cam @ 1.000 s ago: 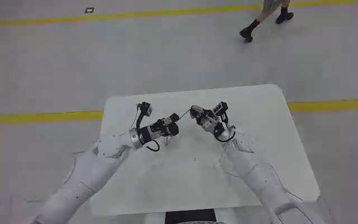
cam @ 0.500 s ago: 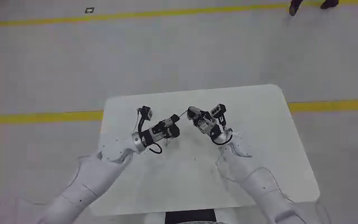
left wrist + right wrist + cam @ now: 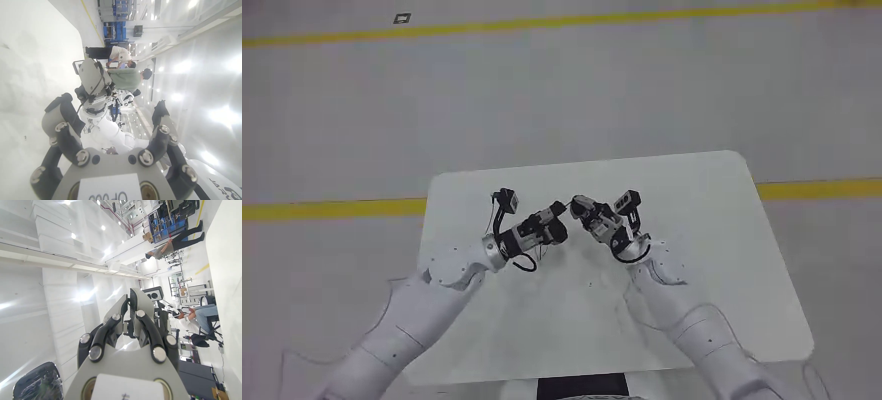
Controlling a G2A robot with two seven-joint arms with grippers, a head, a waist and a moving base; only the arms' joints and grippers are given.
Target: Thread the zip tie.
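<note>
Over the middle of the white table, my two grippers face each other tip to tip. In the top view the zip tie is a thin dark strip between them. It sticks out of the right gripper toward the left gripper. In the right wrist view the right gripper has its fingers pressed close together. The left gripper stands open, its black-tipped fingers wide apart with nothing between them. The right arm's wrist camera sits just beyond it.
The tabletop around the grippers is bare white, with its rounded far right corner well away from the arms. A yellow floor line runs behind the table.
The right gripper has moved left toward the left gripper, closing the gap between the tips. The left arm has shifted slightly to the right.
</note>
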